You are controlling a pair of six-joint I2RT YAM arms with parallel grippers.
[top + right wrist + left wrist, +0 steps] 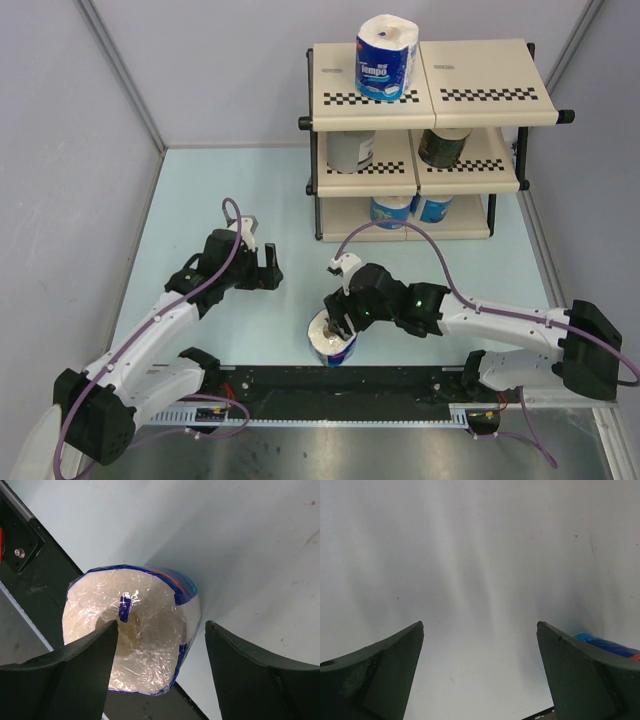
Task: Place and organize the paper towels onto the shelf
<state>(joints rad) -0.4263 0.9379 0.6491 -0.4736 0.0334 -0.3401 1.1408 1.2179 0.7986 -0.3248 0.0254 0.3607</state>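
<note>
One paper towel roll [330, 349] in a blue and clear wrapper stands on end on the table by the front rail. My right gripper [340, 322] is open above it. In the right wrist view, one finger [85, 665] lies over the top of this roll [145, 630] near its core. The other finger [250, 675] stands clear of its side, and the right gripper [161, 622] straddles the roll's wall. The shelf [480, 95] holds a Tempo roll [385, 58] on top, a grey roll [350, 152] and a dark roll [443, 147] on the middle tier, and two blue-white rolls [390, 210] at the bottom. My left gripper [262, 268] is open over bare table [480, 625].
The black front rail [340, 385] runs just in front of the table roll, close to my right fingers. Grey walls [110, 110] close off the left and back. A sliver of blue wrapper [605, 643] shows past the left gripper's right finger.
</note>
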